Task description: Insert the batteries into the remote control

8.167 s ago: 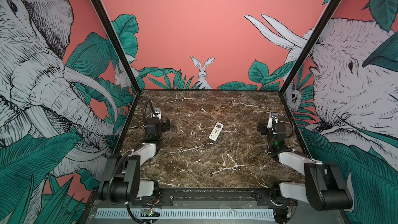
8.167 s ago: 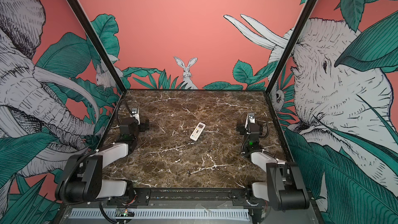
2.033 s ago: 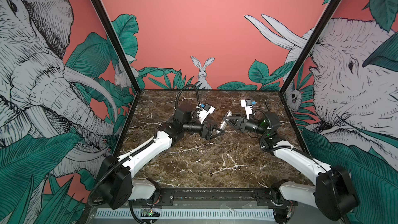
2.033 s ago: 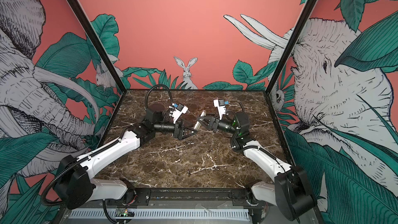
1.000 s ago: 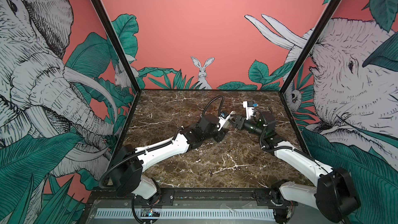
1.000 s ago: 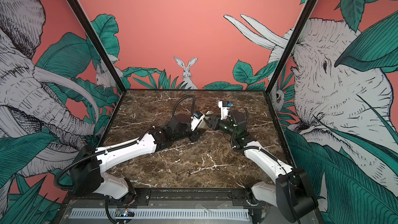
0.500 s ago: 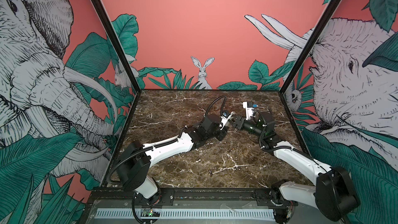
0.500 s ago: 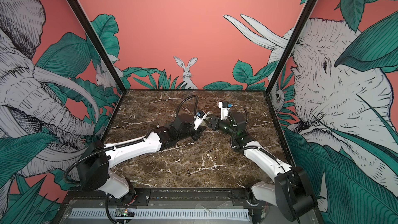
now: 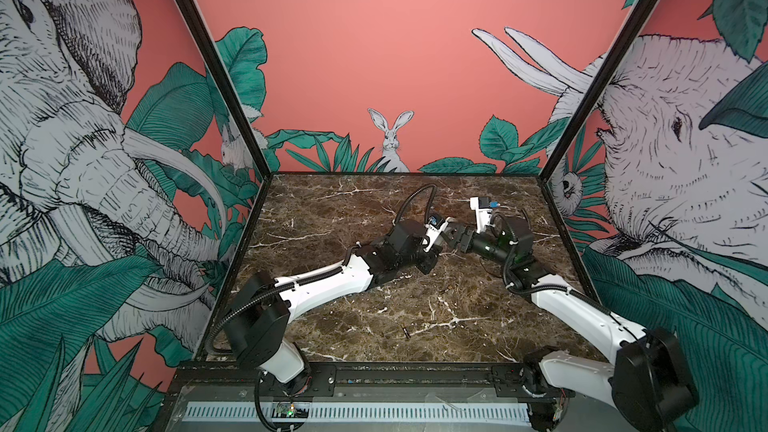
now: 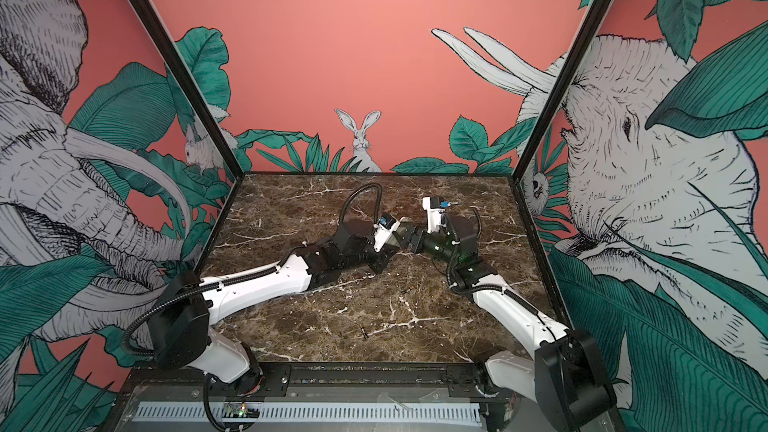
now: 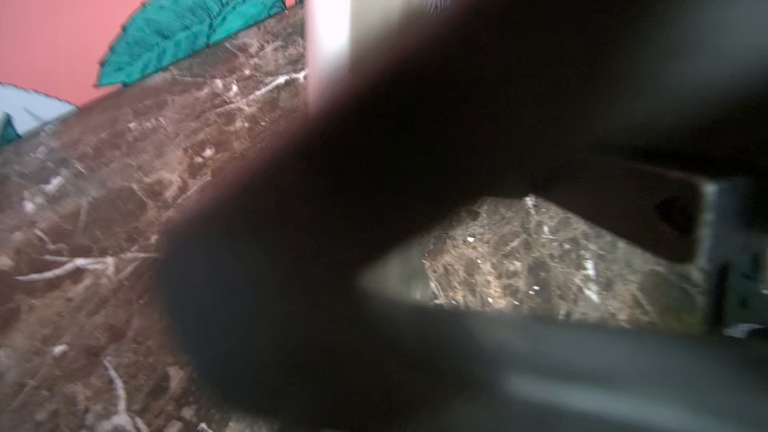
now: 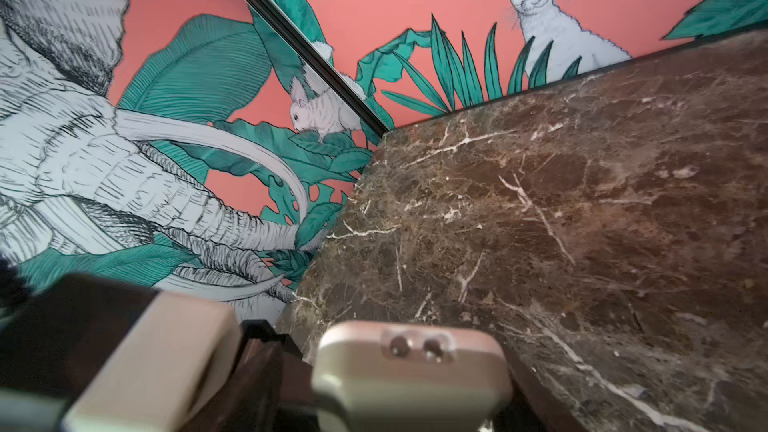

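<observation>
The step in hand looks like a hand-over of the remote control (image 10: 401,229). Both arms reach in and meet above the bench (image 9: 332,209), a little out from the painted rabbit (image 9: 390,135) and slightly to its right in both top views. The left claw (image 9: 444,238) and right claw (image 9: 457,239) stand nose to nose there. Only a pale grey sliver of the handset shows between them, off the surface. I cannot tell how wide either claw stands or which one has the remote, because the spot is too small in the top views and the left wrist view is a dark blur. Grey-beige pieces (image 12: 411,367) sit close in the right wrist view, and I cannot name them.

One battery (image 9: 406,332), a tiny dark cylinder, lies loose far from the rabbit, near the front rail (image 9: 395,371) and well apart from both claws. I cannot find a second for certain.

Next, I judge, one claw must steady the handset with its back up while the other fetches the battery. So slim and round a thing may roll on hard stone.

The bench is dark brown marble veined white. Salmon walls (image 9: 374,35) with elephants and green leaves enclose it, with black posts (image 9: 216,76) at the corners.
</observation>
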Robot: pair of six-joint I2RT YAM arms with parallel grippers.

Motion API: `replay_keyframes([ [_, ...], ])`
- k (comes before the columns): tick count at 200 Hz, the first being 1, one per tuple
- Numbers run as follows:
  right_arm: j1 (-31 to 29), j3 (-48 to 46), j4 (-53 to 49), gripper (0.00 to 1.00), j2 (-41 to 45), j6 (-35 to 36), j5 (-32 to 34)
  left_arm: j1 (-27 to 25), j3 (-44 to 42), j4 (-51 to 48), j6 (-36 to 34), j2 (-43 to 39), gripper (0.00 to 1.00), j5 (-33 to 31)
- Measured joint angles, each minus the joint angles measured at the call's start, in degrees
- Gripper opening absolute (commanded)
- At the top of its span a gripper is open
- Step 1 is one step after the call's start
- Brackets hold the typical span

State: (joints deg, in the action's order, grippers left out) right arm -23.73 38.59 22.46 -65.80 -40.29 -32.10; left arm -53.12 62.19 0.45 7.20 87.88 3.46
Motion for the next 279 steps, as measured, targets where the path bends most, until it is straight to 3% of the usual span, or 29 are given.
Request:
replay_keyframes([
  [47,0.1,0.5,-4.7,0.91,7.1,7.1,-2.5,8.7,-3.6,1.0,6.8,-7.0,0.09,12.8],
  [73,0.2,0.6,-5.8,0.89,7.3,9.0,-6.2,10.5,-3.7,1.1,8.3,-10.1,0.08,20.6],
  [95,0.3,1.7,-5.1,0.88,6.3,8.4,-10.4,10.5,-4.3,1.6,9.8,-12.0,0.09,28.2],
  [133,0.3,3.7,4.5,0.84,4.2,2.2,-17.1,10.6,-4.6,1.9,12.3,-12.9,0.08,38.1],
  [201,0.3,4.5,12.2,0.69,2.3,-2.1,-22.2,10.6,-4.7,4.9,16.0,-12.9,0.08,44.7],
  [279,0.3,4.5,15.4,0.38,1.2,-3.4,-23.9,10.6,-4.8,7.3,17.9,-12.9,0.08,48.3],
])
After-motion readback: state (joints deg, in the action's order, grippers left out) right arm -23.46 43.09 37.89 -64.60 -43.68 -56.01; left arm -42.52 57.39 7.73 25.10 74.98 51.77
